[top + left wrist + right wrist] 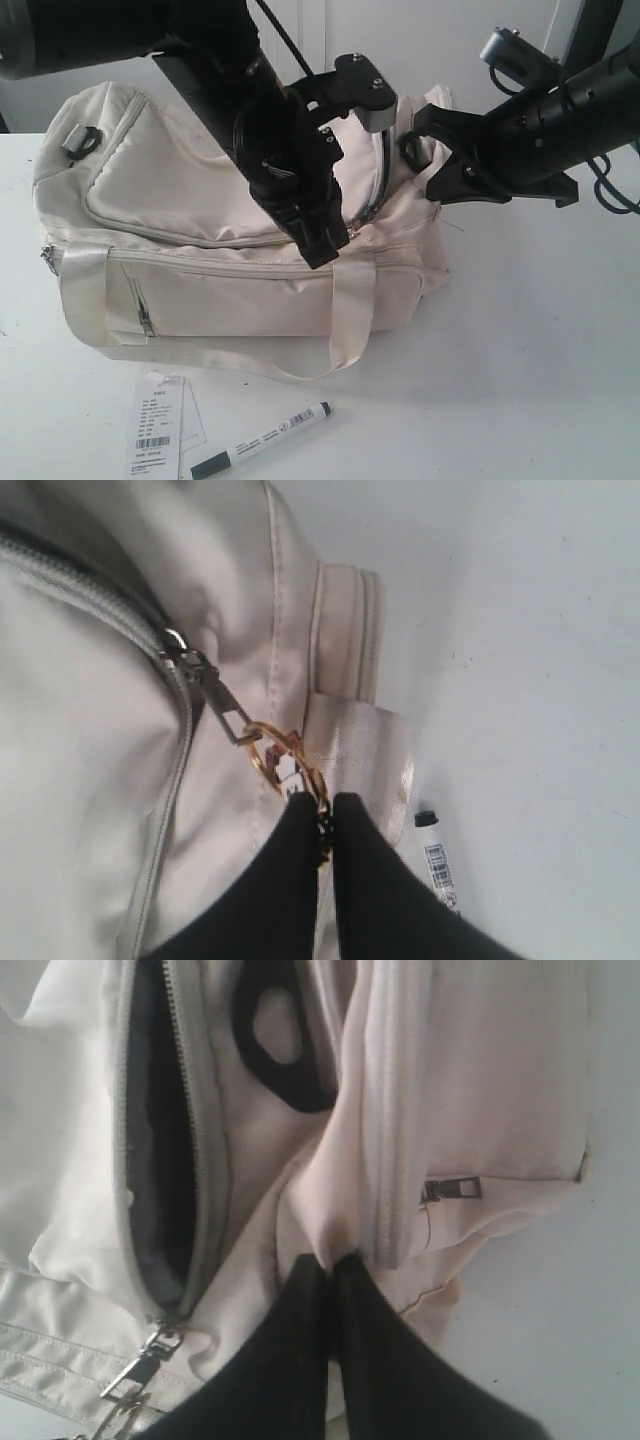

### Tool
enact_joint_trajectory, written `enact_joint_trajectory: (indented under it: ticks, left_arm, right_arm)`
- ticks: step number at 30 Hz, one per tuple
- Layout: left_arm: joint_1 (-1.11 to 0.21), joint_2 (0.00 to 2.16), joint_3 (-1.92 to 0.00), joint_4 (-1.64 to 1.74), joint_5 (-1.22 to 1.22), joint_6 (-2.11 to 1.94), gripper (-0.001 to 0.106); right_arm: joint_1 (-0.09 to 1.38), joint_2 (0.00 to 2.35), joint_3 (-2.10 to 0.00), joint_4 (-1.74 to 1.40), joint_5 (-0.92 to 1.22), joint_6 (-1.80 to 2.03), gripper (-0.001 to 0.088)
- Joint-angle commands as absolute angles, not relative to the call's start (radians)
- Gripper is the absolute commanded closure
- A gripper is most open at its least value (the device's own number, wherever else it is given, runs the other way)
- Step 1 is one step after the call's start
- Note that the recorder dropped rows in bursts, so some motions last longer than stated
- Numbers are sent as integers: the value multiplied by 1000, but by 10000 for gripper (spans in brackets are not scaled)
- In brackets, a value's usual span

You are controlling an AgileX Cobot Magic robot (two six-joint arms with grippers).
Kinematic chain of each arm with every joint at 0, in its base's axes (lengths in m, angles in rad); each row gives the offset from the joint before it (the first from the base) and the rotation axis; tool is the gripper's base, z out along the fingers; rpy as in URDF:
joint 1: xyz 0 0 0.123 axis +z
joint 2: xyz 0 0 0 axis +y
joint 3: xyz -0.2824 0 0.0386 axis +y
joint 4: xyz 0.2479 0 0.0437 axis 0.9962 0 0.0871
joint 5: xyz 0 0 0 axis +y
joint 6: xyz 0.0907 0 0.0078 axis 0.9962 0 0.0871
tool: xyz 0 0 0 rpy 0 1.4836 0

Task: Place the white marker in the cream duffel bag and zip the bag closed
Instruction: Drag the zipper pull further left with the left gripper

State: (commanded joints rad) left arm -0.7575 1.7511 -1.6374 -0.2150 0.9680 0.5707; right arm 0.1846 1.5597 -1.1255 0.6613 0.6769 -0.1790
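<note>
The left tool (322, 818) is pressed together, pinching the gold ring (285, 763) that hangs from the zipper slider (190, 666) on top of the cream duffel bag (200, 290). The slider sits just beyond its fingertips, with the grey zipper teeth running away from it across the cream fabric.

The right tool (330, 1265) is also pressed together, pinching a fold of the bag's fabric at the end of the bag. Just beside its tips the main zipper opening (160, 1160) gapes, showing a dark interior. A black strap ring (285, 1055) lies on the fabric a little farther out, and a small side zipper pull (450, 1189) sits to the other side.

The white marker (262, 440) lies flat on the white desk (520, 350), outside the bag and apart from it. It is well clear of both tools and nearer the left one than the right. A white paper barcode tag (157, 425) lies on the desk just beside the marker's black cap end.
</note>
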Motion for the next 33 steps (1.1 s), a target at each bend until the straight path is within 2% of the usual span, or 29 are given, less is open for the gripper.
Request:
enact_joint_trajectory:
  ticks: [33]
  left_arm:
    - [-757,1705,-1637,-48,1144,471,1053]
  right_arm:
    - [185,1556,-1126,648,675,-179,868]
